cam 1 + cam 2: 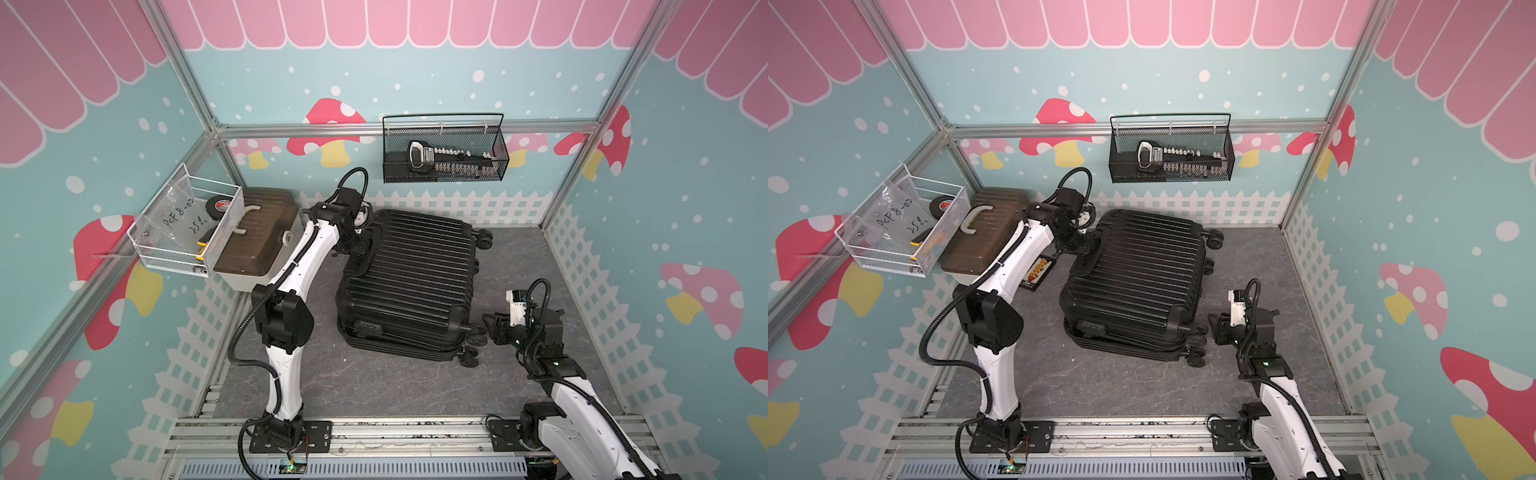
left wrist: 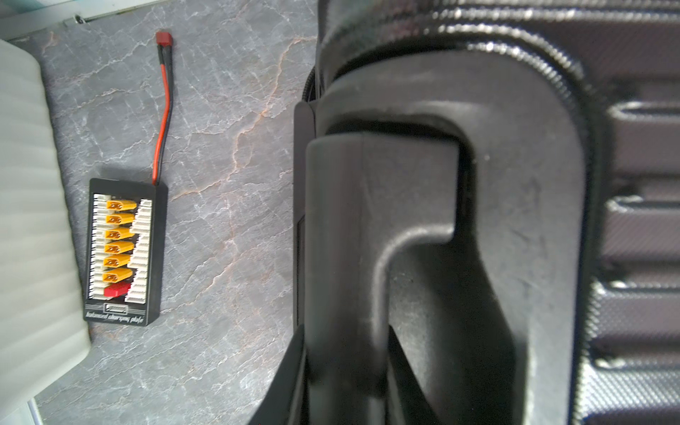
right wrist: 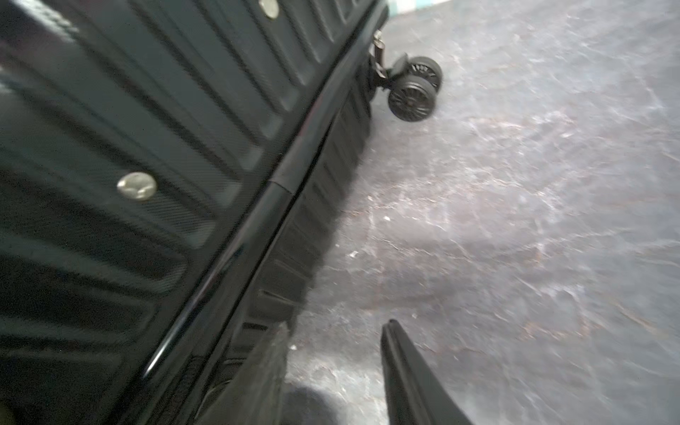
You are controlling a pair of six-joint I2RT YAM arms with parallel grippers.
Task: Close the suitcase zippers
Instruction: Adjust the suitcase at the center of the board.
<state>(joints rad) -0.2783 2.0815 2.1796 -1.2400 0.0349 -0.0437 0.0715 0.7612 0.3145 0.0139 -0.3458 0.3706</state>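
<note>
The black ribbed suitcase (image 1: 411,282) (image 1: 1138,274) lies flat on the grey floor, wheels to the right. Its two shells sit stacked with a thin gap along the near side, where the zippers' track (image 1: 399,348) runs; I cannot make out any pulls. My left gripper (image 1: 354,246) (image 1: 1090,245) (image 2: 346,353) is at the far left corner, shut on the suitcase's black handle bar (image 2: 368,220). My right gripper (image 1: 488,325) (image 1: 1213,326) (image 3: 335,327) hovers open beside the near right wheels (image 3: 414,90), with only floor between its fingers.
A beige box with a brown lid (image 1: 257,237) stands at the far left. A black charging plate (image 2: 123,250) (image 1: 1038,272) lies between it and the case. A white wire basket (image 1: 187,224) hangs on the left wall and a black mesh basket (image 1: 444,149) on the back wall.
</note>
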